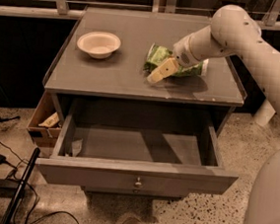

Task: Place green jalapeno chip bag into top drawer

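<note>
The green jalapeno chip bag [159, 55] lies on the grey cabinet top, right of centre. My gripper [162, 70] reaches in from the right on the white arm and sits at the bag's front edge, partly over it and covering its right part. The top drawer [136, 176] stands pulled open below the top, with its flat front panel and small round knob toward me. Its inside shows a grey floor, bare but for a small white item at the front left.
A white round bowl [99, 43] sits on the cabinet top [108, 76] at the left. A small brown cardboard box [44, 122] stands on the floor left of the cabinet. Cables and a dark bar lie on the floor at the lower left. A railing runs behind the cabinet.
</note>
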`<state>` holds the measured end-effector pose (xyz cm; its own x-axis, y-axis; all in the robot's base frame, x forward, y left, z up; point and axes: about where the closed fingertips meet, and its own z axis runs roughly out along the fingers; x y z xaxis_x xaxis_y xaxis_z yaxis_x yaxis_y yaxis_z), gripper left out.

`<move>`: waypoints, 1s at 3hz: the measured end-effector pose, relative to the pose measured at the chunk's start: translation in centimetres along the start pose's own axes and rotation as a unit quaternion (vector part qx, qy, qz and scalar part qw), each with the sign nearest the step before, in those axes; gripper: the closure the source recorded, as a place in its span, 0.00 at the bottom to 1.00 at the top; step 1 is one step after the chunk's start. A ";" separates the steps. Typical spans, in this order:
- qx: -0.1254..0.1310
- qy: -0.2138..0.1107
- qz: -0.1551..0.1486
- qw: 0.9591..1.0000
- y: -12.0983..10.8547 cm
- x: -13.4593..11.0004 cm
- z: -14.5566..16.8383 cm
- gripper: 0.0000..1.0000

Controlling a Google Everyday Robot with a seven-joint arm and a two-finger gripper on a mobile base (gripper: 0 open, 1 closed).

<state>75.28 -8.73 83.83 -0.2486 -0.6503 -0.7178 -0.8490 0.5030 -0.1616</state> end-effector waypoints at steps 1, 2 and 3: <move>0.000 0.000 0.000 1.000 0.0 0.0 0.0 0.19; 0.000 0.000 0.000 1.000 0.0 0.0 0.0 0.42; 0.000 0.000 0.000 1.000 0.0 0.0 0.0 0.65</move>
<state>75.28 -8.71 83.80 -0.2486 -0.6504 -0.7178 -0.8492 0.5028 -0.1615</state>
